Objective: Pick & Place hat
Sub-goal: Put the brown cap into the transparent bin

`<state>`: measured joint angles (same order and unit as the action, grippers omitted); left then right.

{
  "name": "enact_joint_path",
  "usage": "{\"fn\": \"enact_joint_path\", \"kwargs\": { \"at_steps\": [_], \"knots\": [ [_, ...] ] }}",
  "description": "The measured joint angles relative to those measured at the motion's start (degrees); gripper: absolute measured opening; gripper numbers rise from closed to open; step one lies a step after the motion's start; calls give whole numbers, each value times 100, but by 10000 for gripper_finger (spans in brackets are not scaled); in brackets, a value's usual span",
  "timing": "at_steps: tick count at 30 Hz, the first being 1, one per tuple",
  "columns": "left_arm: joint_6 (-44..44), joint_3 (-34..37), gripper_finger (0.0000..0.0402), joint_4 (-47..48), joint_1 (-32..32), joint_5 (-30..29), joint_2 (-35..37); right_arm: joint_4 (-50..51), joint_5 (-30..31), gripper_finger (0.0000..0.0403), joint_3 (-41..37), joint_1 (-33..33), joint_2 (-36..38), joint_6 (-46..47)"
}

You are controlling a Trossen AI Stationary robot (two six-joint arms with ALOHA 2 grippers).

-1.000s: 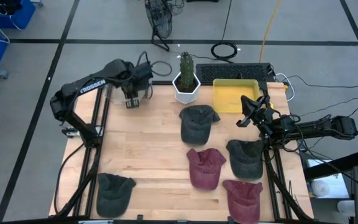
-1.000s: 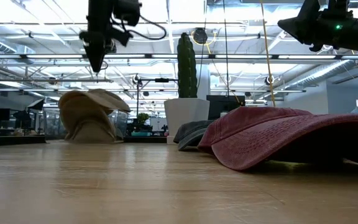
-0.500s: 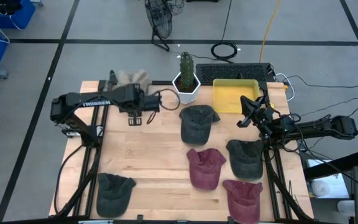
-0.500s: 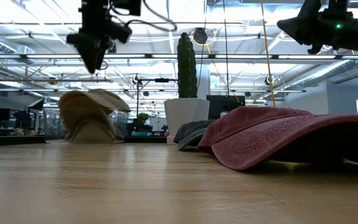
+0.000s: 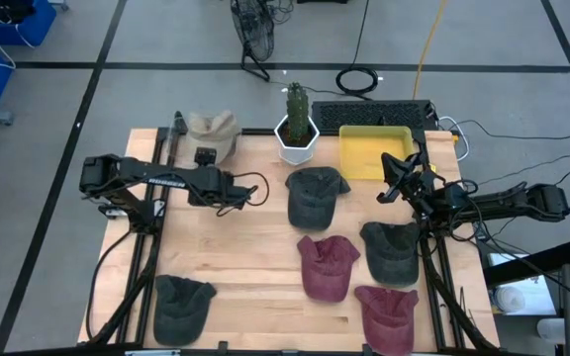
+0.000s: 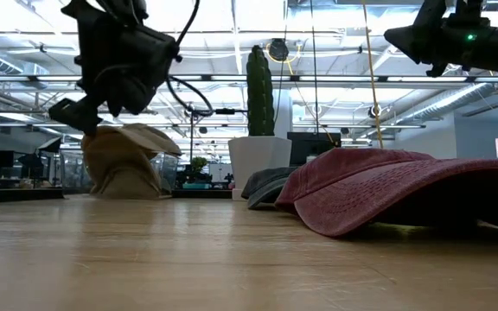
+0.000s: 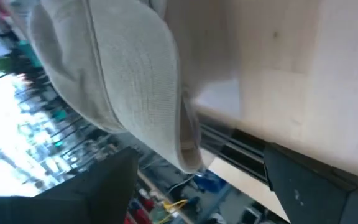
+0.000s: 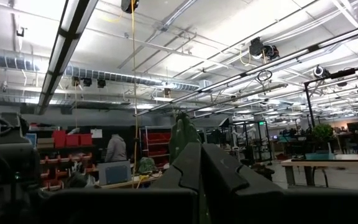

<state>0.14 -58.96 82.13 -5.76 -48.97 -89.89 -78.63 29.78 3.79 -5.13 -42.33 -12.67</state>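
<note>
The beige hat (image 5: 212, 128) lies on the table's far left corner, and part of it reaches past the far edge (image 7: 135, 87). My left gripper (image 6: 69, 112) hangs open just on the near side of the hat and a little above it, touching nothing; its two fingers stand wide apart in the left wrist view. My right gripper (image 5: 388, 189) is shut and empty. It is raised over the right side, near the yellow tray (image 5: 374, 150). Several dark grey and red hats lie flat on the wood: a grey one (image 5: 315, 196), a red one (image 5: 327, 267) and a grey one (image 5: 181, 305).
A cactus in a white pot (image 5: 297, 133) stands at the far edge, with the yellow tray to its right. More hats (image 5: 392, 247) (image 5: 386, 311) lie at the near right. Bare wood (image 5: 236, 247) lies between the left arm and the near left hat.
My left gripper has come away from above the beige hat toward the near edge, dropped lower and turned, and its fingers have spread wider. The beige hat has stayed where it lies. My right gripper has kept still.
</note>
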Motion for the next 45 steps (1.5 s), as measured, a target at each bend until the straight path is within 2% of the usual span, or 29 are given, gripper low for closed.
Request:
{"fn": "enact_joint_path", "kwargs": {
  "at_steps": [5,12,23,27,38,45],
  "knots": [
    [-144,175,351,-427,22,-149,0,0,4,4,0,0,-1,0],
    [-157,230,351,-941,-162,-1045,0,48,5,4,0,0,-2,0],
    [-335,230,341,-1081,-491,-1127,0,83,8,4,0,0,0,1],
    [-354,230,295,-1196,-490,-1183,0,85,11,4,0,0,-2,0],
    [-387,230,119,-1193,-490,-1056,0,87,13,4,0,0,-2,0],
    [-284,229,41,-1065,-452,-1143,0,87,13,4,0,-2,-2,-2]
  ]
}}
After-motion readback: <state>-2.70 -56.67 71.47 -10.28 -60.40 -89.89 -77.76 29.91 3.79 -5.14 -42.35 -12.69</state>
